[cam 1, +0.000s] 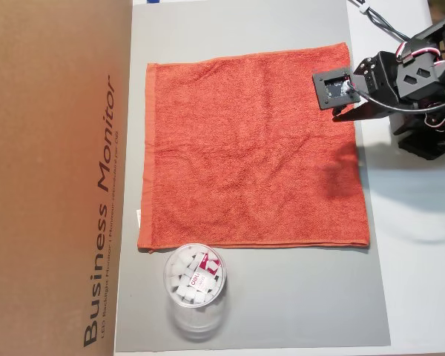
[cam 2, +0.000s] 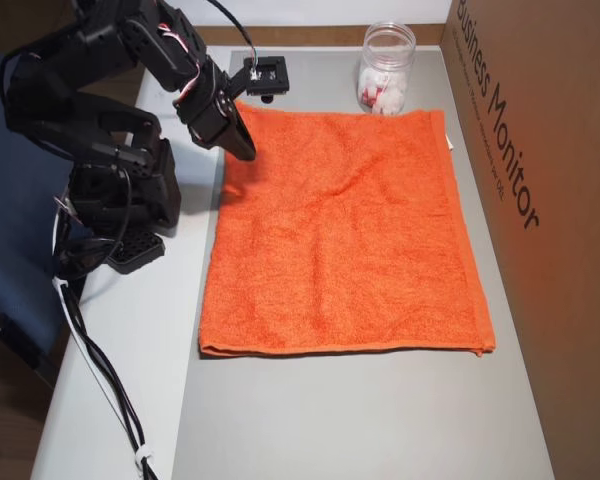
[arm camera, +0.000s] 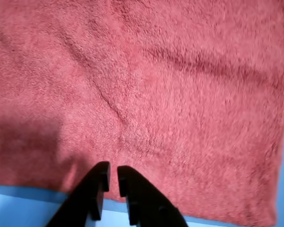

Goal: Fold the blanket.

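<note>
Grey matting (cam 1: 282,311) covers the work area and sits on a white tabletop (cam 2: 100,420). Along one side of the mat stands a large brown cardboard box (cam 1: 52,178) printed with "Business Monitor"; in one overhead view it fills the left side, in the other it occupies the upper right corner (cam 2: 540,130). A dark blue surface shows beyond the table edge behind the arm's base in an overhead view.

Flat and folded in half on the mat lies the blanket (cam 1: 252,148), orange-red terry cloth with hemmed edges and a few shallow creases. A small white tag shows at its edge next to the box. One edge lies close to the box, not visibly touching it.

A clear plastic cup (cam 1: 195,285) holding white and red packets stands on the mat just beside one blanket corner, near the box.

The black arm (cam 2: 110,120) stands on the white tabletop off the mat. Its gripper (arm camera: 110,176) is over the blanket's edge near a corner, on the side away from the box. In the wrist view the jaws are nearly closed, a thin gap between them, nothing held. Contact with the cloth cannot be confirmed.
</note>
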`<action>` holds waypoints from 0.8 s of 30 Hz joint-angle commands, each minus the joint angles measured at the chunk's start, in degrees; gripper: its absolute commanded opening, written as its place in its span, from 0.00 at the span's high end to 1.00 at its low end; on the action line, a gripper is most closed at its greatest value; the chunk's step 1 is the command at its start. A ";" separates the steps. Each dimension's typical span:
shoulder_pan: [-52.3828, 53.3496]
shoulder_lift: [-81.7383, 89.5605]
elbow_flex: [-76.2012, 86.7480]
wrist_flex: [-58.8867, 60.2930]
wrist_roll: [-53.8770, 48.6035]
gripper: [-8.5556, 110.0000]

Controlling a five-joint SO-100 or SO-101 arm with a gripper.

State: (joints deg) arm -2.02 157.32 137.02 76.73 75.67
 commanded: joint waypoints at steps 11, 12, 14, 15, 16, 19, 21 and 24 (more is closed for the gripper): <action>-4.04 -0.26 -6.15 0.09 -17.84 0.93; -5.01 -0.26 -6.24 0.00 -17.84 0.93; -6.94 -0.26 -6.77 0.09 -17.84 0.93; -7.91 -0.26 -7.03 0.09 -17.84 0.93; -9.14 -0.26 -7.12 0.09 -17.84 0.93; -12.66 -0.26 -7.12 0.09 -17.23 0.93; -15.64 -0.26 -7.12 0.09 -16.96 0.93; -19.42 -0.26 -7.12 0.09 -16.96 0.93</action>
State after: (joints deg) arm -19.25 157.15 132.63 76.73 58.45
